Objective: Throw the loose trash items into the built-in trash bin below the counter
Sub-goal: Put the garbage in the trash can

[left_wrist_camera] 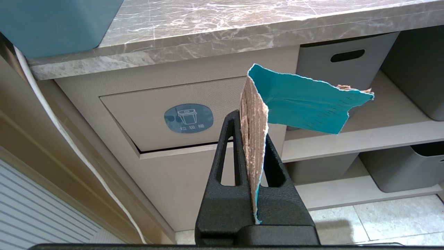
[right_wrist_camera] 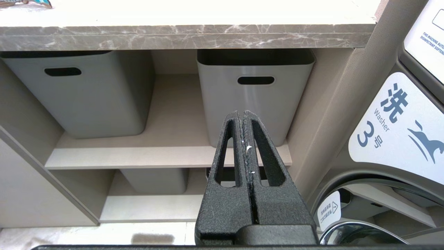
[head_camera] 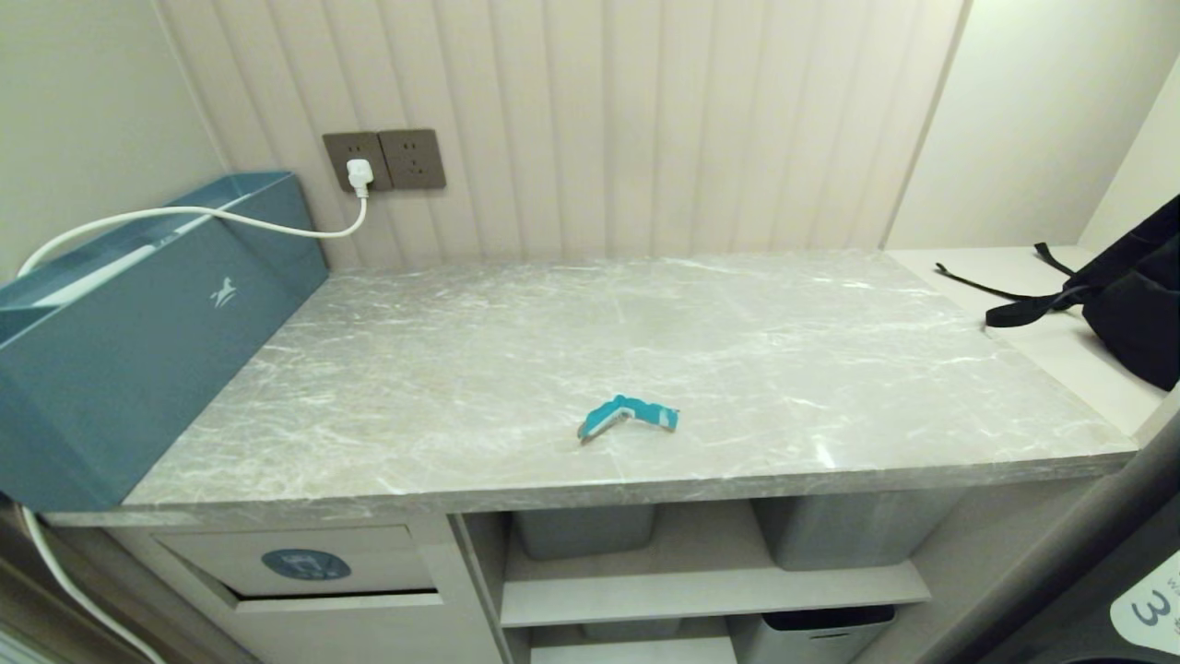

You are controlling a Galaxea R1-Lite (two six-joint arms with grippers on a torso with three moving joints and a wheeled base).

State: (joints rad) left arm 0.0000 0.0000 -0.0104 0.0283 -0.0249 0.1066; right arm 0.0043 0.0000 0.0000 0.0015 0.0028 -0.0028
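Only the left wrist view shows the left pincer [left_wrist_camera: 254,121]: its black textured fingers are pressed on the broader scrap [left_wrist_camera: 305,104], a torn piece of card, teal on one face and ribbed brown on the other, folded so one flap sticks out sideways. It hangs in front of the trash bin flap [left_wrist_camera: 156,118], a beige woven-textured panel with a blue oval bin icon, set in the cabinet under the table [left_wrist_camera: 208,31].

The head view shows neither arm. There the narrow strip [head_camera: 629,416], teal with a whitish edge and bent in the middle, lies on the grey white-veined marble table near its front edge. A teal box [head_camera: 138,350] with a white horse logo stands at the table's left end, a white cable [head_camera: 184,214] running over it to a wall socket on ribbed panelling; a black bag [head_camera: 1134,304] rests far right.

The right wrist view shows the right pincer [right_wrist_camera: 245,118] pressed nearly together, before grey storage bins [right_wrist_camera: 255,86] with slot handles on open shelves, a washer [right_wrist_camera: 399,139] beside them.
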